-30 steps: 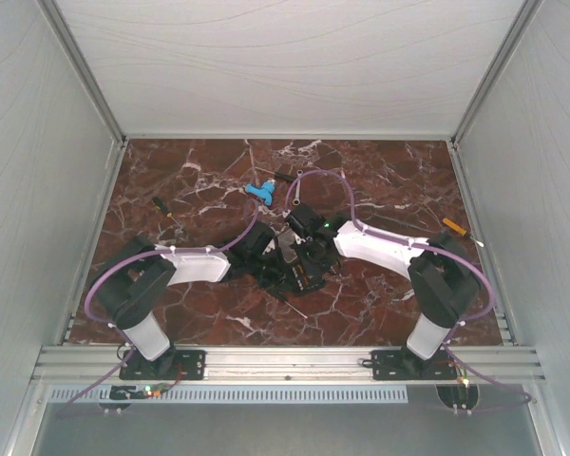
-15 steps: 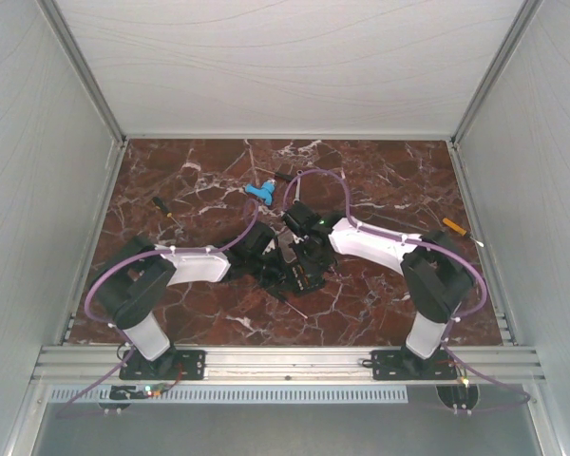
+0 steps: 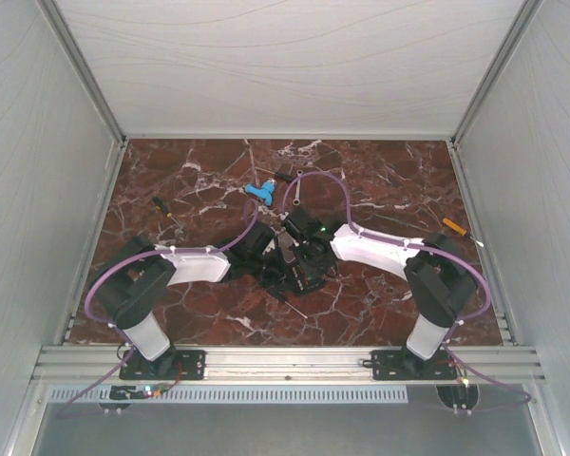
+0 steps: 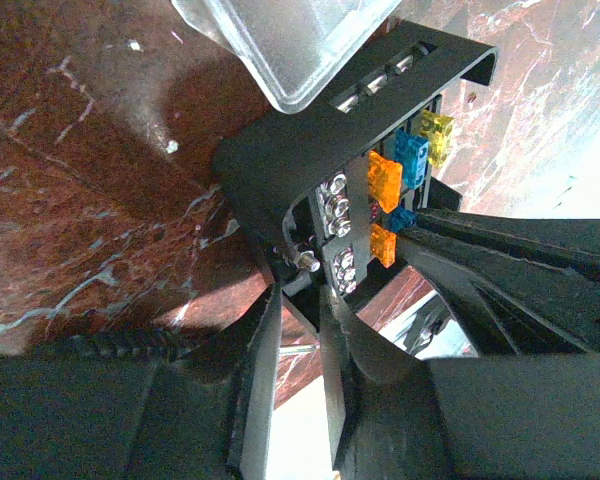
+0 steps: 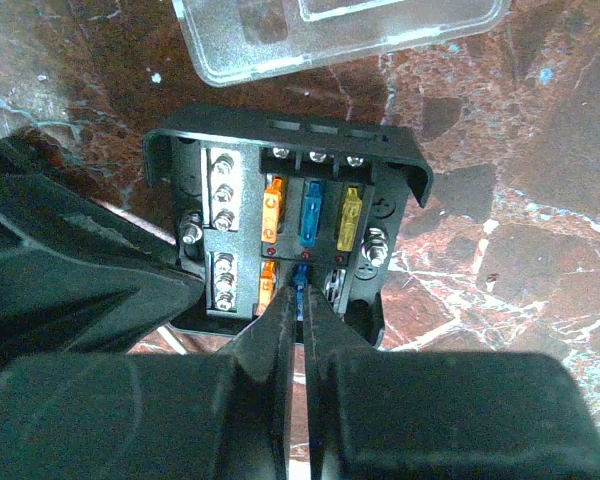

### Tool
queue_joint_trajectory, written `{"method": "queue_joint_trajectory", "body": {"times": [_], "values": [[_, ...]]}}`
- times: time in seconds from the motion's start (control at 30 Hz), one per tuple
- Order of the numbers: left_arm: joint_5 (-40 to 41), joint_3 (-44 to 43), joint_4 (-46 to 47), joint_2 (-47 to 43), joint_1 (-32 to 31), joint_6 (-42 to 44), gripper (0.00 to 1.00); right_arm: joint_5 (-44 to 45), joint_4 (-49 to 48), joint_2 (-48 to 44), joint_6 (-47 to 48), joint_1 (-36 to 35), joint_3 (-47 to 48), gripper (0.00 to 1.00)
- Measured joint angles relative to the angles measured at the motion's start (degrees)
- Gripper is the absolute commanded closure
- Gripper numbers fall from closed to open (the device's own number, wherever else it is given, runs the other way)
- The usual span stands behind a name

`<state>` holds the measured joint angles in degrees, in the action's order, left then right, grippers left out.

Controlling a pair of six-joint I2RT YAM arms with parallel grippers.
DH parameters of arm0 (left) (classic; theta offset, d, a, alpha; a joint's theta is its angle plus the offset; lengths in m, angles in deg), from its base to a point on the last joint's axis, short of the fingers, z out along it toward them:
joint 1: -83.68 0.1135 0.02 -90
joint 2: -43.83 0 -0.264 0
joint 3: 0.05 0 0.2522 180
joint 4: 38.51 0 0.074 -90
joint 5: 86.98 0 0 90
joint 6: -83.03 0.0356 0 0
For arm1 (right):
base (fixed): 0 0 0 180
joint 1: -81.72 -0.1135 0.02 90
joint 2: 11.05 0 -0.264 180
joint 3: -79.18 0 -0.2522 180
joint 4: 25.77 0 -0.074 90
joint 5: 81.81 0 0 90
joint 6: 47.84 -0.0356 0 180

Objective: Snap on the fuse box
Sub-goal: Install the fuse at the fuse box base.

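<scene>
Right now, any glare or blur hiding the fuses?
Left wrist: fuse box sharp; white blowout at the right edge and below the left hand. Right wrist: fuses crisp, the right hand pinching a blue fuse is soft and dark, mild glare on the clear lid. Top external: evenly lit, box lost among the arms.

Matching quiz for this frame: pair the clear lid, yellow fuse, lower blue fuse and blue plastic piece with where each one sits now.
1 clear lid
2 yellow fuse
3 lower blue fuse
4 blue plastic piece

a among other tools, far back on the table
b at the right gripper fingertips
c lying beside the fuse box, not snapped on
d seated at the end of the upper fuse row

Pairs: 1-c, 2-d, 3-b, 4-a
</scene>
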<state>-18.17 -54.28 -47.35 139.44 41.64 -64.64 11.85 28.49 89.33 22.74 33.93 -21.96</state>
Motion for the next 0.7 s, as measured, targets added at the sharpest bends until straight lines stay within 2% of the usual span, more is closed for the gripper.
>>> {"method": "queue_joint_trajectory", "body": {"times": [0.23,0.53,0.63,0.7], "values": [[0.02,0.0,0.0,0.0,0.0,0.0,0.79,1.09,-2.54,-1.51,-0.42,-0.46,-2.08,1.0],[0.24,0.0,-0.04,0.0,0.0,0.0,0.78,1.01,2.99,2.67,0.35,0.31,3.34,1.0],[0.52,0.0,-0.22,-0.11,-0.02,0.0,0.77,0.68,1.99,0.9,0.74,0.24,2.75,0.94],[0.85,0.0,-0.33,-0.28,-0.02,0.0,0.77,0.46,0.28,-0.98,1.11,0.15,1.27,0.85]]}}
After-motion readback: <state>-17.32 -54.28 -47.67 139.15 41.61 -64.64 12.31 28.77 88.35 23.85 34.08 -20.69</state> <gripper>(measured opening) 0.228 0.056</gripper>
